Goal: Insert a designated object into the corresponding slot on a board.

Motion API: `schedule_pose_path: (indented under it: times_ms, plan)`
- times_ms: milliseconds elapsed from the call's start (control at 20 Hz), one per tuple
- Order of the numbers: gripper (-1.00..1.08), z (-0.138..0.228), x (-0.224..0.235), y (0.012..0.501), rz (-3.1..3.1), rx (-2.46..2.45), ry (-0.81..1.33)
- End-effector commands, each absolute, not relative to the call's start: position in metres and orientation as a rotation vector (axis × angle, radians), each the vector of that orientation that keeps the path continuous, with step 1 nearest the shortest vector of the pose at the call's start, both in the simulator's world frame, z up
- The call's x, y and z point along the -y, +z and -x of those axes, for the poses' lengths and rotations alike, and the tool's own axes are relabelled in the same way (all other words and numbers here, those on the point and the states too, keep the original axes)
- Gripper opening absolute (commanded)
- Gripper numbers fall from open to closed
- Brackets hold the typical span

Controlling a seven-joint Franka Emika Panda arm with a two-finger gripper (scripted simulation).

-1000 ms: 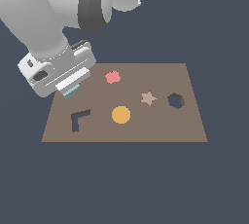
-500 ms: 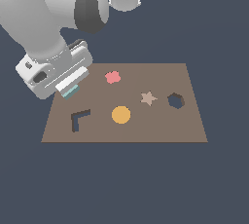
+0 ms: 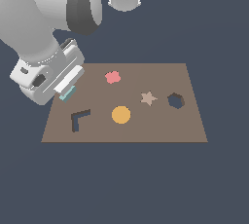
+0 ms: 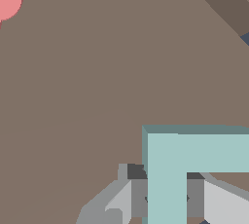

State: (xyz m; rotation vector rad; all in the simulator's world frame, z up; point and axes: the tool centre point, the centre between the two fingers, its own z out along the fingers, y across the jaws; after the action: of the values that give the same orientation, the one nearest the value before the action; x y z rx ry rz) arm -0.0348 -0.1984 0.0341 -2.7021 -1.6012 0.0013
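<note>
Teal chevron block insertion is the job here, and the largest thing in play is the white Panda arm (image 3: pixel 46 33), which is leaning in over the corner of the board on the exterior view's left so that its load is hanging close to the matching cut-out. Below it, the flat brown rectangular board (image 3: pixel 146 130) is lying level, presenting its shapes and recesses face-up to the wrist camera. The pincer (image 4: pixel 168 196) is pointing down at the board and is gripping the small light-teal L-shaped block (image 4: pixel 194 152); in the wrist view the grey fingers (image 4: pixel 138 196) are pressing on either side of one arm of the L, narrowed to that arm's width, which is probably why the other arm is sticking out free to one side. The block is sitting above the board rather than on it, as far as the exterior view lets me judge, since only a sliver of teal is peeking out beneath the hand. The dark L-shaped recess (image 3: pixel 79 120) is lying just beside and below that sliver, unfilled. An orange disc (image 3: pixel 121 114), a pink blob (image 3: pixel 113 77), a dark hexagonal hole (image 3: pixel 175 101) and a tan star (image 3: pixel 148 98) are occupying the rest of the board.
</note>
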Motion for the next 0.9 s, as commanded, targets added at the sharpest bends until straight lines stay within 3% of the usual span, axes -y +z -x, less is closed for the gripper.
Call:
schedule_pose_path:
  times_ms: [0, 850]
  plan:
    - [-1.00, 0.031, 0.203, 0.035, 2.638, 1.706, 0.001]
    - [-1.00, -0.011, 0.224, 0.037, 1.941, 2.472, 0.002]
